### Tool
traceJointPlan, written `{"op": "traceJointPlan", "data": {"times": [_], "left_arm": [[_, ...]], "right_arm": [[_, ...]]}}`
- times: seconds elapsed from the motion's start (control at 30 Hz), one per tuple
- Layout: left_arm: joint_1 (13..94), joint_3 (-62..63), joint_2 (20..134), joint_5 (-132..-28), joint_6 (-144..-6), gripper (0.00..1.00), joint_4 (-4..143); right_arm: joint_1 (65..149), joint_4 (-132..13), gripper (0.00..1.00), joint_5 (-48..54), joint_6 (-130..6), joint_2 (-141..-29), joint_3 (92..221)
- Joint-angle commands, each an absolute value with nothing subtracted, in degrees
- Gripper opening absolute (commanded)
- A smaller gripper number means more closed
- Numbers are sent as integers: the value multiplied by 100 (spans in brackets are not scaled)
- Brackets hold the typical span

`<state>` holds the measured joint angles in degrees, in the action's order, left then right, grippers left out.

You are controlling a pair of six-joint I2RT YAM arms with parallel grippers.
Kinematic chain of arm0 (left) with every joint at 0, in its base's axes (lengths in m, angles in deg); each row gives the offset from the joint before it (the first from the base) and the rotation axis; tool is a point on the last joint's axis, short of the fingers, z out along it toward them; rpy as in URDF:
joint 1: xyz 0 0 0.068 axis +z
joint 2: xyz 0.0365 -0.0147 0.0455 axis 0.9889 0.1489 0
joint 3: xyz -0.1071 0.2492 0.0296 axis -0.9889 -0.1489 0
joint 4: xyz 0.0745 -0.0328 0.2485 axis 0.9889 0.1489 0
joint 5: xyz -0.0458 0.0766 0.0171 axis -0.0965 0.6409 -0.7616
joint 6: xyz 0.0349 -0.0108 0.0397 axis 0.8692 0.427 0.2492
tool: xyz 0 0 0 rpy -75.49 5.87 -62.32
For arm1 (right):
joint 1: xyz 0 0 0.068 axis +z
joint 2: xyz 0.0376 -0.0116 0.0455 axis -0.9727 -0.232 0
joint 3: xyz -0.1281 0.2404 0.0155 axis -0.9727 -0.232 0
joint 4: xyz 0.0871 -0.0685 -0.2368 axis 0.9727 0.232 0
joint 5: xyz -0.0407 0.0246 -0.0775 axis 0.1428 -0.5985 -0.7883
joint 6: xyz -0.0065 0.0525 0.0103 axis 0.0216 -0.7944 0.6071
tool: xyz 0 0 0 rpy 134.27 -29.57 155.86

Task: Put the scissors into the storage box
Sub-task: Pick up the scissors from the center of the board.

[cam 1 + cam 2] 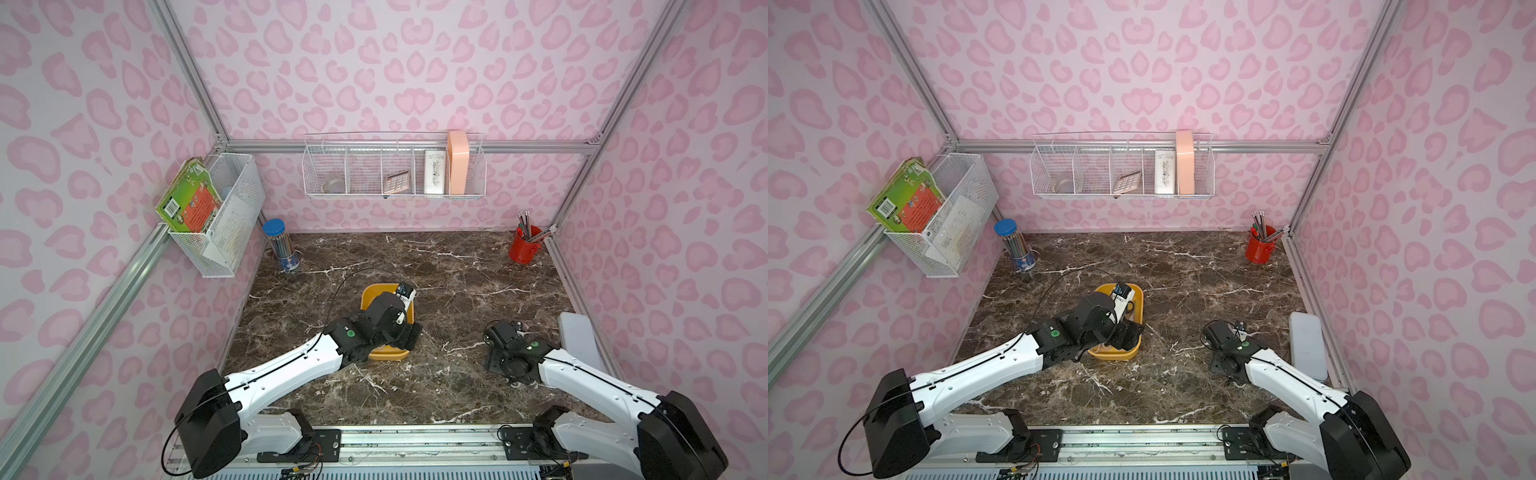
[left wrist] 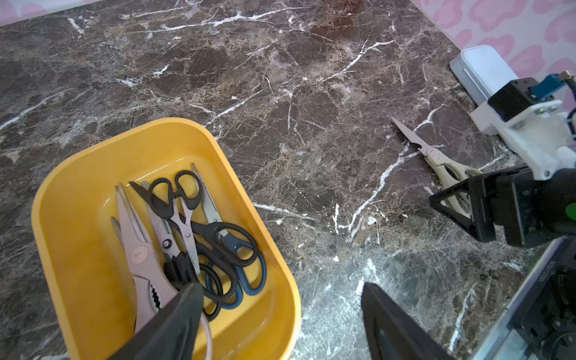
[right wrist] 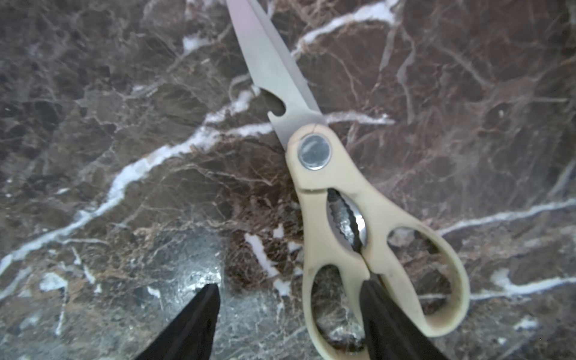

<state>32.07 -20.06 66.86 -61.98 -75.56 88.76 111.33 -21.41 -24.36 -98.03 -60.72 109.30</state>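
Nearly done: black-, blue- and pink-handled metal scissors point(image 2: 187, 224) sit in shallow yellow plastic storage box point(image 2: 71, 218); cream-handled pair point(image 3: 314, 152) lies on dark marble table point(image 2: 311, 93) under released right hand point(image 3: 290, 285); left hand point(image 2: 282, 285) released, empty.

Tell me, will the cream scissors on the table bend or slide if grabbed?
Probably stiff: the cream-handled scissors have metal blades and thick plastic handles. Lying flat, they likely won't roll, but might slide on the glossy marble-patterned table.

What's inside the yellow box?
A pile of scissors lies in the yellow box: pink, black and blue handles. One finger of the left gripper hides some handles.
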Motion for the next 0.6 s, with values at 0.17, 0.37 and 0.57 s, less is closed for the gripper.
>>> {"op": "traceJointPlan", "data": {"times": [0.17,0.37,0.57], "left_arm": [[3217,-2166,6611,-5734,-7610,85,9024],[3213,-2070,6793,-5594,-7671,84,9063],[3213,-1966,6830,-5196,-7797,84,9352]], "right_arm": [[11222,-2740,58,-1580,-9941,-5692,10178],[11227,-3287,50,-1326,-9351,-6312,10570],[11344,-3909,29,-1042,-8786,-7406,11259]]}}
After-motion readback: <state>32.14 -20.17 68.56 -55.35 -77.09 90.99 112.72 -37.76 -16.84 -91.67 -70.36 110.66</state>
